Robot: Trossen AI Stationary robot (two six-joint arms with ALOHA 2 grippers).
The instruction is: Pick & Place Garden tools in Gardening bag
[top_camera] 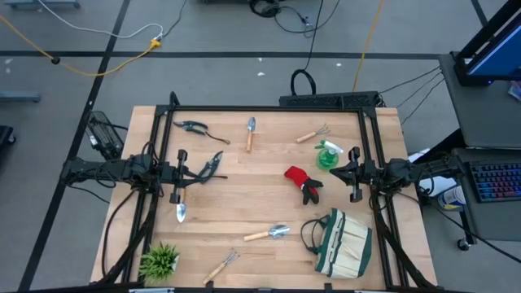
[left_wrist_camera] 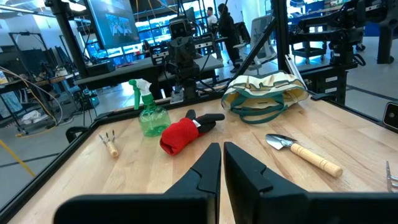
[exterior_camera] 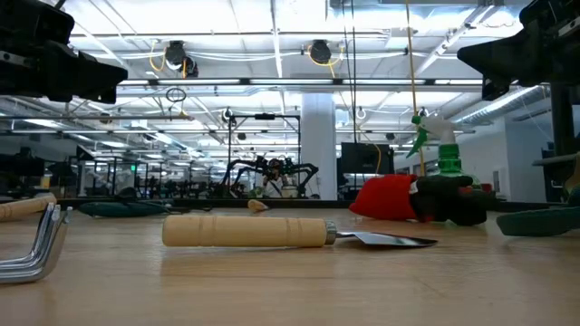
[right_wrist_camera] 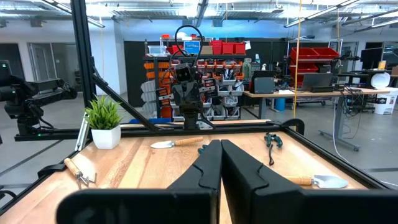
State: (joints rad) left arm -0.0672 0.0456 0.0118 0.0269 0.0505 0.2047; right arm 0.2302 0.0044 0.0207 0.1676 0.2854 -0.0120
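Nothing bagged yet, judging by the layout: every tool lies out on the table, and the bag (top_camera: 342, 244) sits tipped on its side at the near right corner, mouth toward the table's middle. Left gripper (top_camera: 181, 172) hovering over the left edge, fingers together, holding nothing. Right gripper (top_camera: 354, 172) hovering over the right edge, likewise closed and empty.

Nearest to the right gripper: the spray bottle (top_camera: 329, 155), just left of it and slightly farther back, and the gloves (top_camera: 303, 184), a little further toward the middle, long axis slanting from far left to near right. Both lie on the bag's side of the table, so probably the right arm's work.

Nearest to the left gripper: the pruners (top_camera: 210, 166), just to its right, long axis slanting toward the far right, and a trowel (top_camera: 181, 205) on its near side, lying near-to-far with blade nearest. Well apart from the bag, both.
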